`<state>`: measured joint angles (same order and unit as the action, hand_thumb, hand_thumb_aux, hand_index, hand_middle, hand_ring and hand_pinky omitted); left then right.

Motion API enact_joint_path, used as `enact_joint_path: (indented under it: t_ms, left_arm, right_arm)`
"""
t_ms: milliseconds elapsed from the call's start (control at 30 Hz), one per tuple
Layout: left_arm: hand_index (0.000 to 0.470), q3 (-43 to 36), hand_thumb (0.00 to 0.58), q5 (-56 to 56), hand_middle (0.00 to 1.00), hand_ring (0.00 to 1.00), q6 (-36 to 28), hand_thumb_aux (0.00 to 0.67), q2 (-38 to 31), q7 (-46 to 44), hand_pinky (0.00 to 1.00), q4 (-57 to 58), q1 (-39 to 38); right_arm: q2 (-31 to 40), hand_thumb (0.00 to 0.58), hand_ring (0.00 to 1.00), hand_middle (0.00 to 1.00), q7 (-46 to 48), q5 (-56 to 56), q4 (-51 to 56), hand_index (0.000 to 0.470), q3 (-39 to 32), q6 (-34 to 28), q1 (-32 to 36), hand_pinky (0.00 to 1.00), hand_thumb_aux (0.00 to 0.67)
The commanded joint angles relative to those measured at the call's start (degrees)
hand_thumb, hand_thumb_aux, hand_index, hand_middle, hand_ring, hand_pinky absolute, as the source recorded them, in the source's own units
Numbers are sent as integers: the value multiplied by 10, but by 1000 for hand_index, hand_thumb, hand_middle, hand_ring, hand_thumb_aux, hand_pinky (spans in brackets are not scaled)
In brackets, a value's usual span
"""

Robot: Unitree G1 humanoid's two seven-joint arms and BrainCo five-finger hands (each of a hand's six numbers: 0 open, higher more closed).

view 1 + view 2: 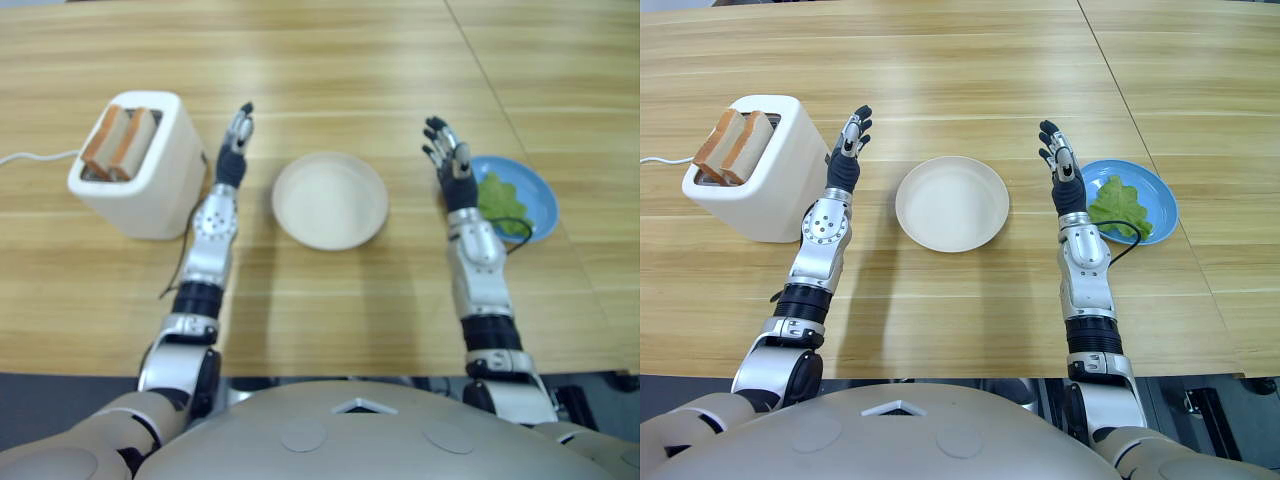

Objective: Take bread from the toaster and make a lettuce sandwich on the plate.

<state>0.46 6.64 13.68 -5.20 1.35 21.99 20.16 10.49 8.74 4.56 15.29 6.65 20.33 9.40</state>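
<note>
a white toaster [760,200] stands at the left of the frame on a light wooden tabletop [960,60]. two bread slices [745,145] stand upright side by side in its top slots, with their brown crusts and upper parts sticking out above the housing. a thin white cord [658,160] leaves the toaster's left side and runs off the left edge of the frame.

a round cream plate [952,203] lies in the middle of the frame, to the right of the toaster and apart from it. a blue plate [1167,205] lies at the right of the frame, about level with the cream one and well apart from it. a piece of green lettuce [1118,208] lies on the blue plate, covering its left and middle part.

the left hand [848,150] is between the toaster and the cream plate, just beside the toaster's right wall. its fingers are stretched out straight toward the top of the frame, and it grips nothing. the right hand [1062,170] is between the two plates, just beside the left rim of the blue plate. its fingers are also stretched out and slightly spread, pointing toward the top of the frame, with nothing in them. a thin black cable [1128,243] loops out from the right wrist by the lower rim of the blue plate.

a dark seam [1121,100] in the tabletop runs from the top of the frame toward the lower right.
</note>
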Motion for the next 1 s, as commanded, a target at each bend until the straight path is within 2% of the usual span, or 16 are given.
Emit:
enact_joint_path:
  t_ms: [33, 400, 467, 567, 667, 767, 900, 1000]
  left_arm:
    - [0, -4, 0, 5, 0, 0, -4, 0, -2, 2, 0, 11, 1]
    - [0, -3, 0, 2, 0, 0, -9, 0, -3, 0, 0, 6, -1]
    - [0, -1, 0, -5, 0, 0, -22, 0, -4, -6, 0, -44, -12]
    - [0, 10, 0, -22, 0, 0, -71, 0, -20, -29, 0, -209, -35]
    - [0, 49, 0, -51, 0, 0, -148, 0, -70, -62, 0, -389, -45]
    - [0, 116, 0, -51, 0, 0, -211, 0, -160, -99, 0, -489, -48]
    - [0, 198, 0, 14, 0, 0, -246, 0, -287, -124, 0, -482, -91]
    - [0, 198, 0, 109, 0, 0, -253, 0, -350, -104, 0, -419, -142]
  right_arm:
    - [3, 0, 0, 0, 3, -3, 0, 0, -1, -8, -2, 0, 0]
    - [2, 0, 0, 0, 2, -3, -2, 0, -2, -10, -4, 0, 0]
    - [1, 0, 0, 0, 1, -4, -1, 0, -2, -10, -5, 0, 0]
    - [1, 0, 0, 0, 1, -3, -1, 0, -2, -9, -6, 0, 0]
    - [0, 0, 0, 0, -2, -4, -2, 0, -1, -9, -10, 0, 0]
    - [-3, 0, 0, 0, -5, -5, -1, 0, -2, -8, -12, 0, 0]
    - [-6, 0, 0, 0, -6, -5, -1, 0, -2, -8, -12, 0, 0]
    - [-7, 0, 0, 0, -7, -5, -2, 0, -2, -7, -13, 0, 0]
